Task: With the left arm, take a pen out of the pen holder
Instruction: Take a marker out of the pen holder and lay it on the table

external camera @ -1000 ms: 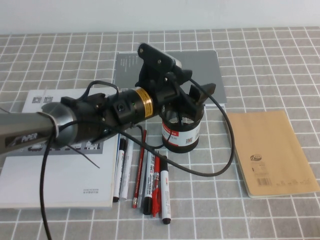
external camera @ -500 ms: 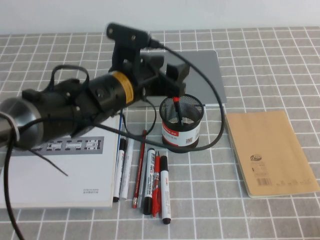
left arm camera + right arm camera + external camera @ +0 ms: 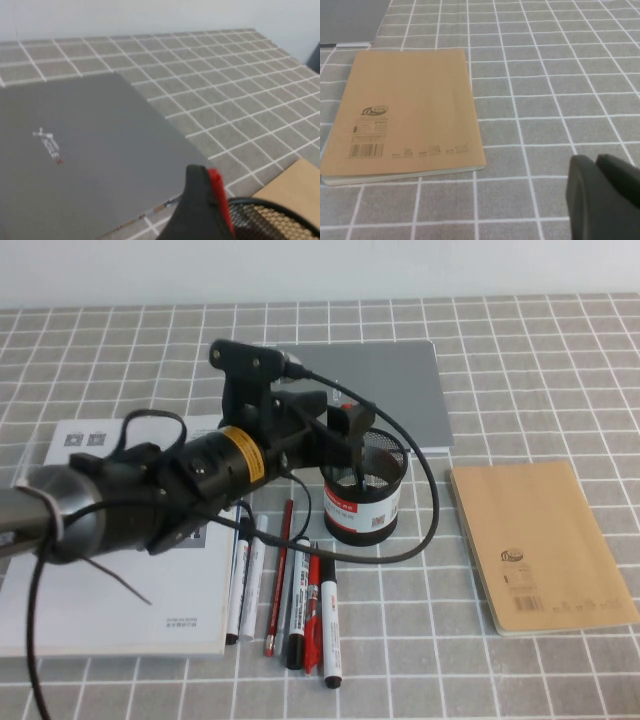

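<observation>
What worries me here is the pen holder [image 3: 366,512]. It looks light, and the left gripper [image 3: 340,435] hangs right over its rim. If a finger pushes on the rim, the holder can tip or slide, I think. The black cable [image 3: 432,510] of the arm also loops around the holder and could drag it when the arm goes up. And if the jaws close only on the very top of the red pen [image 3: 220,205], the pen may slip out, or come up tilted and catch the mesh.

The jaws of the left gripper stand wide apart and hold nothing. The red pen stands in the holder and lies against one black finger [image 3: 200,210], touching it as far as I can see. The right gripper [image 3: 600,190] shows only in its own camera, low over the table near the brown notebook [image 3: 410,110].
</observation>
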Tool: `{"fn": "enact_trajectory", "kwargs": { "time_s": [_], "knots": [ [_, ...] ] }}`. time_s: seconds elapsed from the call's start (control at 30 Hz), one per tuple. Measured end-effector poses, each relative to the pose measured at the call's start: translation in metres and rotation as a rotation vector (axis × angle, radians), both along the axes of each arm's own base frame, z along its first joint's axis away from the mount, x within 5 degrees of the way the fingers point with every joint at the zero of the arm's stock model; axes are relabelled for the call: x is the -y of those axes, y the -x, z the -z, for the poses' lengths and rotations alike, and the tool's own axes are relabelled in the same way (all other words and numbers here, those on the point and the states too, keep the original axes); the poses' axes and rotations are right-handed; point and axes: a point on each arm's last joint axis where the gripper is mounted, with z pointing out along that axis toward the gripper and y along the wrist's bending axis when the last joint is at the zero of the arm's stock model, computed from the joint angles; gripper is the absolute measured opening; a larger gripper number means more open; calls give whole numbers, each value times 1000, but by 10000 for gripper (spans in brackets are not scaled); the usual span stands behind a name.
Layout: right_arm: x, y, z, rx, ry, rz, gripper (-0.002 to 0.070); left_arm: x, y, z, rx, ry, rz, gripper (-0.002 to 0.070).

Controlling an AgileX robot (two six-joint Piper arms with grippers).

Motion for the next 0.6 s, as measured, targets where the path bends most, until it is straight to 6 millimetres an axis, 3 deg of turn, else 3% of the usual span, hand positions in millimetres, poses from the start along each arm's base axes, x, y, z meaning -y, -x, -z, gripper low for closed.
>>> {"fn": "enact_trajectory", "kwargs": {
  "time_s": [0.17,0.47,0.6],
  "knots": [
    [0,0,0,0,0,0,-13,5,-7,18,-34,-3,-1,462],
    [0,0,0,0,0,0,-13,8,-24,26,-29,-1,-13,460],
    [0,0,0,0,0,0,-13,8,-24,26,-28,0,-13,398]
  ]
}}
